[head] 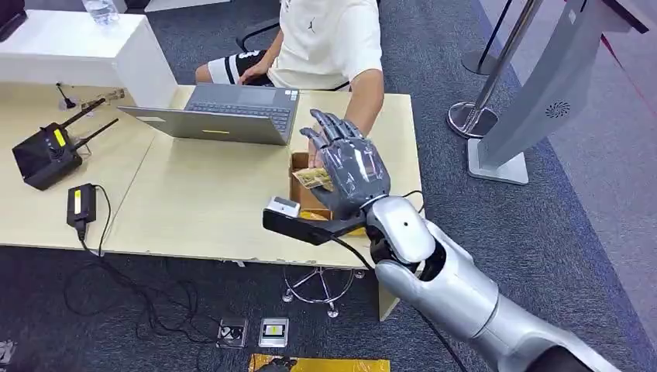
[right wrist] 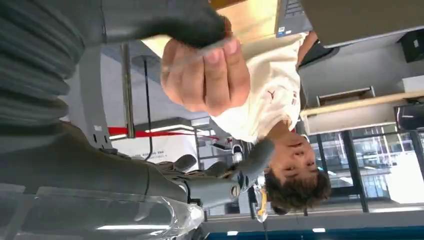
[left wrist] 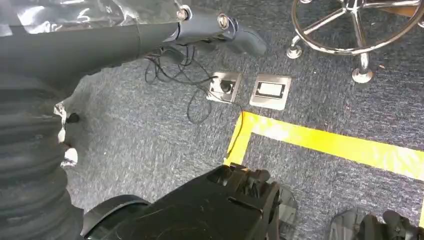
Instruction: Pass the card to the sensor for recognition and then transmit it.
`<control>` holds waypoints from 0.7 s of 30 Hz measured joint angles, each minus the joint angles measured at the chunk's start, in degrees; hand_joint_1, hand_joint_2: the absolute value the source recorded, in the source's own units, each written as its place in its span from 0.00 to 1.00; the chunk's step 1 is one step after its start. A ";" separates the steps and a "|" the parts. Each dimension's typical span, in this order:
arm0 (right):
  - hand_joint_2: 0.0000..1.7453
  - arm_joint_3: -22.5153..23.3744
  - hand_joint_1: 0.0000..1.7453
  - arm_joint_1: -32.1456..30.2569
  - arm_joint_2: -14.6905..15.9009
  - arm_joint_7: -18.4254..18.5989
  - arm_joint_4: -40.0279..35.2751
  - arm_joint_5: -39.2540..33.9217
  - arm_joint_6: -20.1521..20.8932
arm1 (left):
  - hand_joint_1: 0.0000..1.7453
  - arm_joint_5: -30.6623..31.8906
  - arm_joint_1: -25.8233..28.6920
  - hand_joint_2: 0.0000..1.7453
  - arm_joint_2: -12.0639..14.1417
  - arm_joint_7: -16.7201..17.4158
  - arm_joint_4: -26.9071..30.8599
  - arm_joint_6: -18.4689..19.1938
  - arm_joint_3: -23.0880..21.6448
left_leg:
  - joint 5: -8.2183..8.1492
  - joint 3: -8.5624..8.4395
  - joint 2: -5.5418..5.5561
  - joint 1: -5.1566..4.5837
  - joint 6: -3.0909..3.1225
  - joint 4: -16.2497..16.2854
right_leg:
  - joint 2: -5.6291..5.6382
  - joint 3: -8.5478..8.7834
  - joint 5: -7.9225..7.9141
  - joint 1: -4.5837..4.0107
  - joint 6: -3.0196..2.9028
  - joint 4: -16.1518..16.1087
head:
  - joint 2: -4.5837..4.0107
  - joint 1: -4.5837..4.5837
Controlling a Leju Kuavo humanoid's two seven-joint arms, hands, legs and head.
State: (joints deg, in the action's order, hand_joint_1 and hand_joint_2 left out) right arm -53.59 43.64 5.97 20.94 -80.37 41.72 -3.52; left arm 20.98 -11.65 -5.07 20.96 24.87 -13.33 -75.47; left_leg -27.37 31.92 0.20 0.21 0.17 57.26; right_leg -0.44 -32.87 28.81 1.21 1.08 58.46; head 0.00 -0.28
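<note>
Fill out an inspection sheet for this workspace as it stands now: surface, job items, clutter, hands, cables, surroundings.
Surface: light wood table, mostly bare in the middle.
Job's things: card at the right hand, above a small cardboard box; a person's hand is on the card too. Black sensor with a pale top on the right wrist.
Clutter: open laptop, black radio unit with antennas, black adapter.
Hands: right hand raised over the box, thumb on the card; left hand hangs over the floor, holding nothing.
Cables: loose black cables on the carpet beside floor sockets.
Surroundings: seated person, grey kiosk stand, yellow floor tape.
</note>
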 joint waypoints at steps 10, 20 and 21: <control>1.00 0.07 1.00 -1.32 0.28 0.63 -0.02 1.51 -0.50 | 0.00 0.00 0.71 1.00 0.00 0.00 0.20 -0.22 1.51 | 0.00 -0.02 0.00 0.00 0.00 0.00 | 0.01 0.00 0.00 0.00 0.00 0.00 | 0.00 -0.02; 1.00 1.96 1.00 -3.16 1.90 2.14 -0.13 1.75 -5.59 | 0.00 -0.24 1.47 1.00 0.02 -0.02 0.55 -0.77 2.56 | 0.00 -0.02 -0.02 0.00 0.00 0.00 | 0.02 -0.01 0.00 0.00 0.00 -0.01 | 0.00 0.00; 1.00 2.41 1.00 -3.58 2.21 2.43 -0.13 1.13 -7.26 | 0.00 -0.44 1.59 1.00 0.04 -0.11 0.57 -0.96 2.69 | 0.00 -0.03 -0.02 0.00 0.00 0.00 | 0.02 0.00 0.00 0.00 0.00 -0.02 | 0.00 0.00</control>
State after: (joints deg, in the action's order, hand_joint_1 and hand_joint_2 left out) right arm -51.19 40.06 8.18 23.37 -80.50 42.86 -10.78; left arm 20.54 -10.06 -5.03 20.85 25.44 -14.30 -72.78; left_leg -27.37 31.89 0.19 0.20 0.17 57.27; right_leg -0.42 -32.87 28.81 1.21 1.08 58.44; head 0.00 -0.28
